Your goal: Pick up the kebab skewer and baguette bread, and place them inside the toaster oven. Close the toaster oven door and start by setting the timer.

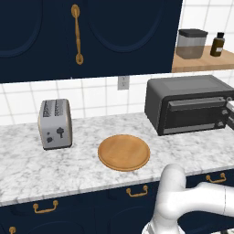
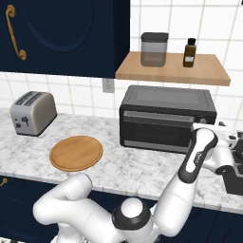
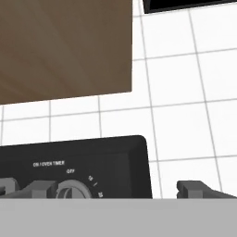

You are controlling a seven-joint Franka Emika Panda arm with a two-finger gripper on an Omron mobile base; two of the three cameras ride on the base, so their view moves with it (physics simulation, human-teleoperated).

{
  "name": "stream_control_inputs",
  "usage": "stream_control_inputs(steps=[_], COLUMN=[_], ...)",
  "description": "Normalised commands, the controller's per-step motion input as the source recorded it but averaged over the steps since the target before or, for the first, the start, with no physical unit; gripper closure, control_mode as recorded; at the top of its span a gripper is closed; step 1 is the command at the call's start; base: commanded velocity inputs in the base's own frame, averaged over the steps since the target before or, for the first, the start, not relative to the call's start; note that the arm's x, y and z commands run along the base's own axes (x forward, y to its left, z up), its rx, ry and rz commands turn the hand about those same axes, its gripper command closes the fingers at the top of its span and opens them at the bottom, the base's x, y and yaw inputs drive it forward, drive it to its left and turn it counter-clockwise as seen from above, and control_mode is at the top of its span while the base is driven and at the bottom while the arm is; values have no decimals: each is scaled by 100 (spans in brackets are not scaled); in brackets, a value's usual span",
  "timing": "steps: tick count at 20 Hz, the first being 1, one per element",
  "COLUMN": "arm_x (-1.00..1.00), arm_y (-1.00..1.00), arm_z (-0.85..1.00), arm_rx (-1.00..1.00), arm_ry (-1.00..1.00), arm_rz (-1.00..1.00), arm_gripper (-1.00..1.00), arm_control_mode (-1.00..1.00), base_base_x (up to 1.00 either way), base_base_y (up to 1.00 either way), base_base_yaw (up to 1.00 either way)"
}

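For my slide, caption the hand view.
Open gripper poised at the toaster oven timer knob.

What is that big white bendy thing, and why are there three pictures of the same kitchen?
The white bendy thing is a robot arm. Its gripper, a hand with two fingers, is open and holds nothing. Two pictures come from cameras riding behind the arm, one on each side. The third comes from a camera on the hand itself, so it is very close: you see the timer knob of the toaster oven, with the wooden shelf above. On the marble counter stand the toaster oven with its door shut, a small silver toaster and a round wooden board. A jar and a bottle stand on the shelf.
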Motion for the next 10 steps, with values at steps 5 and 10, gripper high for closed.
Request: stream_control_inputs(steps=[5,10], arm_x=[3,0], arm_y=[-17,0], arm_z=[0,0], arm_rx=[0,0], arm_ry=[0,0], arm_rz=[0,0], arm_gripper=[-100,-100], arm_control_mode=[-100,-100], base_base_x=[0,0], base_base_y=[0,0], base_base_yaw=[0,0])
